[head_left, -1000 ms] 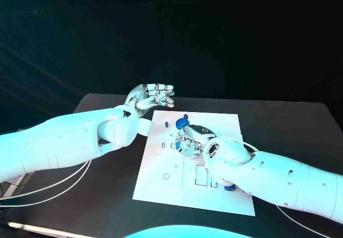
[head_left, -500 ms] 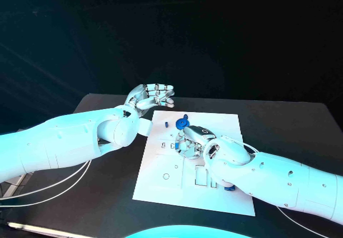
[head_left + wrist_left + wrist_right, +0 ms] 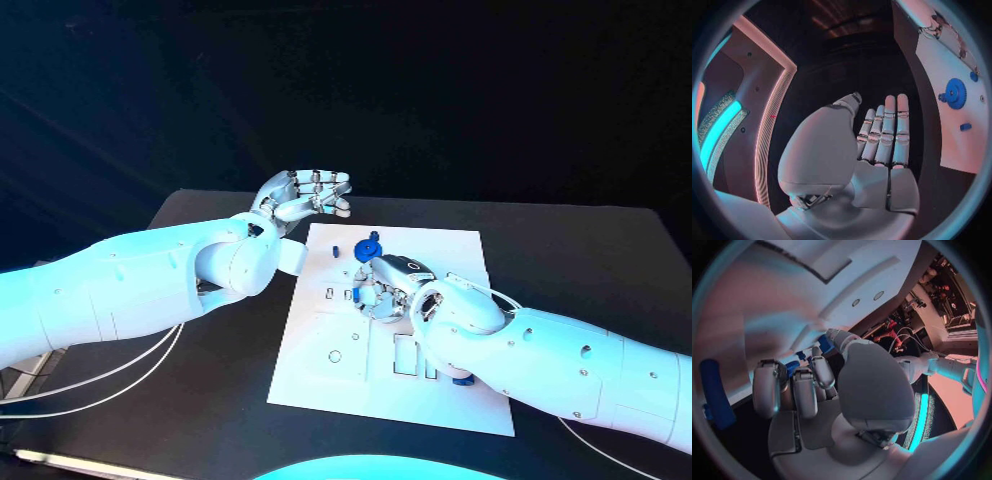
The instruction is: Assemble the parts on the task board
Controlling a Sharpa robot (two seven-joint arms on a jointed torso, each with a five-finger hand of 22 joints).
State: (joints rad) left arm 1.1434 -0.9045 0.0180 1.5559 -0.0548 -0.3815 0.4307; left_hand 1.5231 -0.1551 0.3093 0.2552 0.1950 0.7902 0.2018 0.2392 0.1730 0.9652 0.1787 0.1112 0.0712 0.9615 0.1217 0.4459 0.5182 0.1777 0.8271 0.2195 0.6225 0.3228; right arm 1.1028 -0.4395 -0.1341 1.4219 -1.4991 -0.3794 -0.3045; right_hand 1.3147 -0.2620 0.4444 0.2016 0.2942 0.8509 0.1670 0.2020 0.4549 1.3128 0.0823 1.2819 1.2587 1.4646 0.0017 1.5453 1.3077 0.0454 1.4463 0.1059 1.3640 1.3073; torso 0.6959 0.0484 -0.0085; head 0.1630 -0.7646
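Fingers (image 3: 320, 192) of the left hand (image 3: 300, 197) were seen in the head view raised off the bench (image 3: 577, 240) beyond the task board (image 3: 433, 395), loosely spread, nothing held. The right hand (image 3: 381, 288) was held above mid-board, fingers curled around small blue parts (image 3: 361, 296); a blue gear (image 3: 369, 244) stood just beyond it. Left wrist view: fingers straight, apart from the thumb, empty; gear noted on the board. Right wrist view: fingers bent over a blue piece (image 3: 792, 367); a firm hold could not be confirmed.

The black table (image 3: 577, 250) carries one thing directly — the white task board (image 3: 447, 250); it lies flat at the middle.
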